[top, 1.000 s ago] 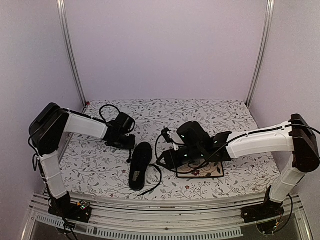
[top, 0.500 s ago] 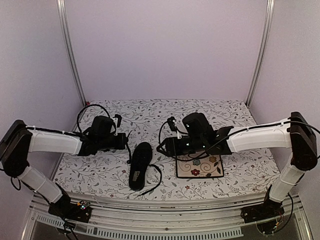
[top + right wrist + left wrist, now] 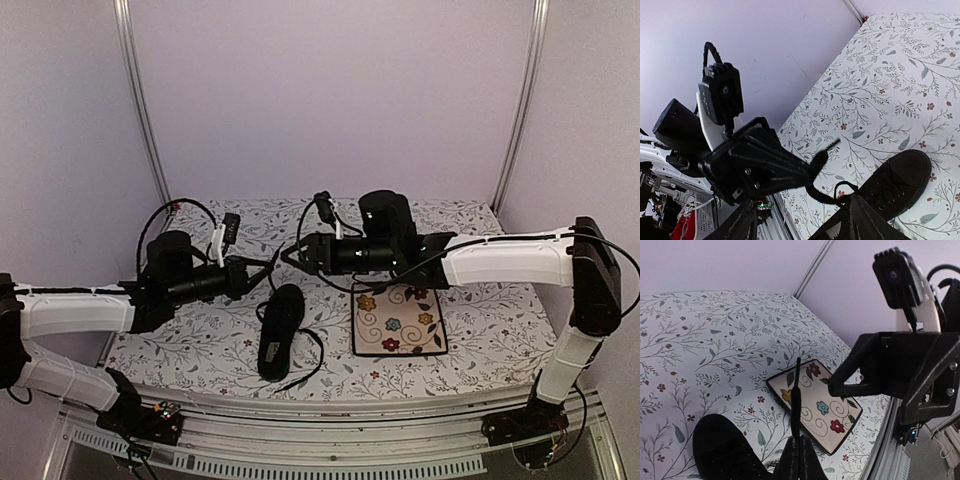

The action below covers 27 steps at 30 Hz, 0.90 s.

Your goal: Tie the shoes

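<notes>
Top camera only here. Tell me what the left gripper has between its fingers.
Observer: The left gripper is shut on a thin black lace, whose end sticks out past the tips.
Operator: Report the right gripper's jaws.
Observer: The right gripper is open, its fingers well apart.
Operator: Say where that lace leads.
Observer: In the right wrist view it runs down from the left gripper into the shoe.

The shoe [image 3: 725,450] is cut off by the bottom edge in both wrist views. The right hand [image 3: 804,200] is blurred and cropped. The lace [image 3: 796,390] is thin but can be traced overhead.
</notes>
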Available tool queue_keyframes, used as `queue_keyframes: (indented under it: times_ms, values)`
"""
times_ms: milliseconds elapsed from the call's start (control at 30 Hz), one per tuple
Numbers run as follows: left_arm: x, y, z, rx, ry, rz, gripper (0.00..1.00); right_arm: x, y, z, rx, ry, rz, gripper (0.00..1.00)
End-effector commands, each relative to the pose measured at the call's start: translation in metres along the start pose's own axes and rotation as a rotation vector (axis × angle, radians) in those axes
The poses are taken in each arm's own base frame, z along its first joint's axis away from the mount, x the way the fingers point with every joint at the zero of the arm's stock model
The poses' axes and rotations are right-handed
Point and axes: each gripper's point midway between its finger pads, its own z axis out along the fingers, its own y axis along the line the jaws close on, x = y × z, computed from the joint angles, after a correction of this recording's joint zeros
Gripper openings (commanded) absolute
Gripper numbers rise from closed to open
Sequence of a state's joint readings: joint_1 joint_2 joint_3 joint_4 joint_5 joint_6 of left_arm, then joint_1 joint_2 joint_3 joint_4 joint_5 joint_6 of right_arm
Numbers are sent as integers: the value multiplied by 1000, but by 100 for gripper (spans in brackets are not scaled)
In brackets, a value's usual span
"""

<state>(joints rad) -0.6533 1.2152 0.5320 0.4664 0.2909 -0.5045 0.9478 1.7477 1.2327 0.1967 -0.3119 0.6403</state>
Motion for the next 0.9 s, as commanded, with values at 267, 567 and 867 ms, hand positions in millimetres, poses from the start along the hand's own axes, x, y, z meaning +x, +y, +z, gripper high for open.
queue_keyframes:
  times_ms: [267, 567, 867]
  values:
    - [-1, -49, -2, 167, 9, 81, 0, -18, 7, 27, -62, -29, 67, 57]
    - [-1, -55, 0, 182, 5, 90, 0, -14, 18, 30, -122, 0, 52, 8]
    - [11, -33, 7, 90, 28, 123, 65, -40, 36, 6, -125, -82, -15, 2]
